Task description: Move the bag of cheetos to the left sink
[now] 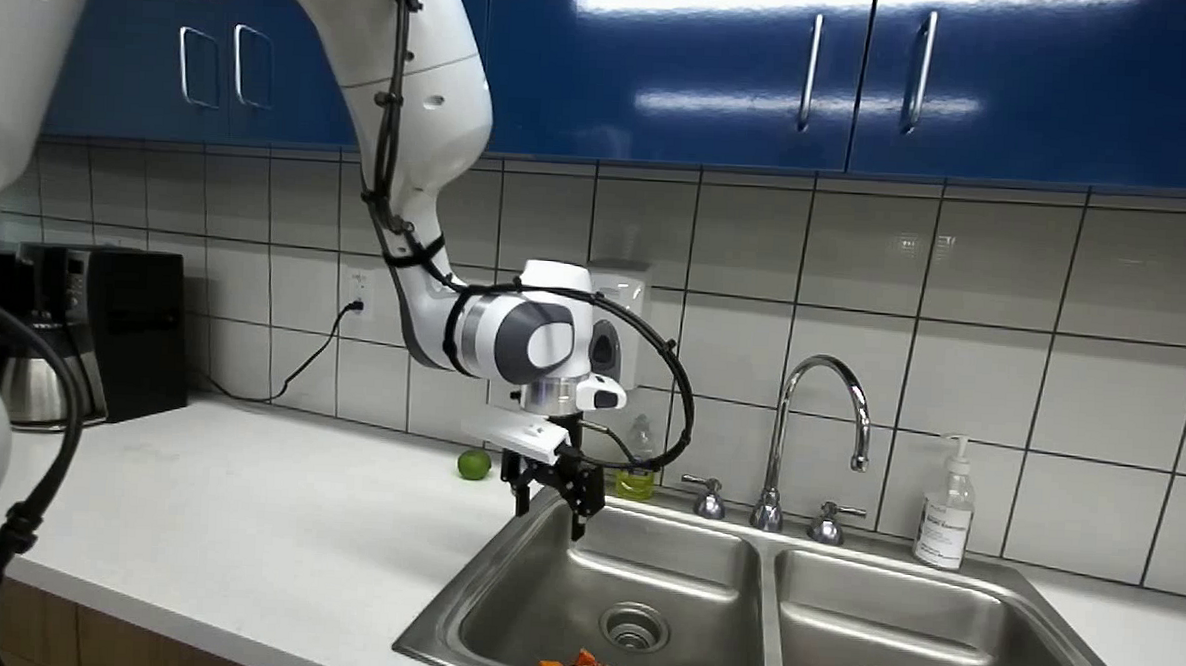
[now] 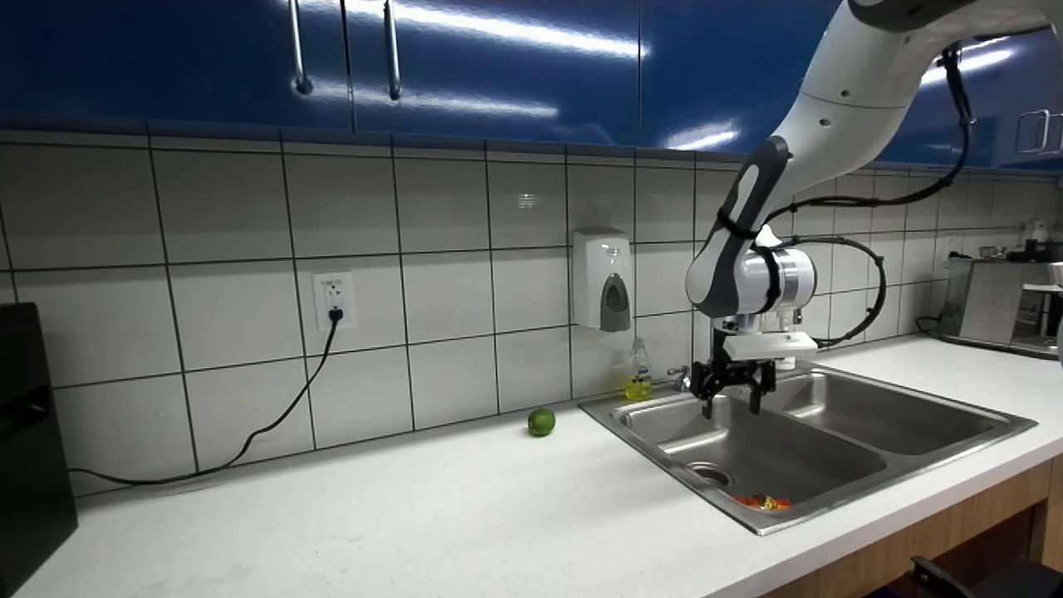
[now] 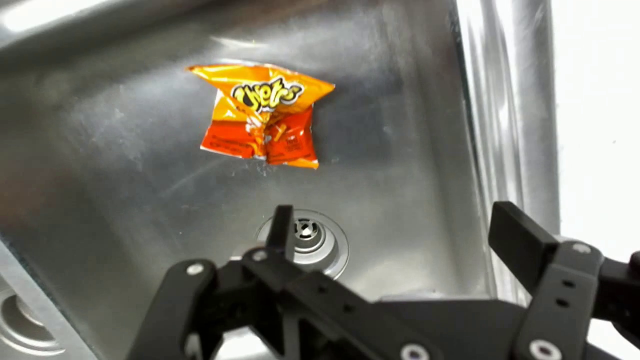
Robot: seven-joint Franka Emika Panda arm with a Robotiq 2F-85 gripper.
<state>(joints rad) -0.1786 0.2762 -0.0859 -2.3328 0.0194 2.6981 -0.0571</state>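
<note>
The counter [image 2: 415, 515] carries everything here. Let into it is the left sink [image 1: 684, 549], the place I am asked to fill; its steep walls make a good pen for something light. The right sink [image 1: 882, 591] sits just across the divider from it and, I judge, has no part in this job.

My hand [image 2: 732, 407] hangs above the left sink, fingers spread wide, nothing between them. In the wrist view one fingertip shows against the left sink's side rim, so sinking straight down might catch steel.

The soap [image 2: 639, 378] stands upright at the left sink's back.

The bag [image 3: 262, 120] lies on the left sink's floor, nearer the front wall, name up, creased at its middle. The floor bears its weight, so I take the placing as done: gripping would serve nothing, and drawing away seems all that remains.

The drain [image 3: 312, 241] is near the bag, uncovered by it.

The lime [image 2: 541, 422] rests beside the left sink's side rim; being round, it would probably roll if nudged.
</note>
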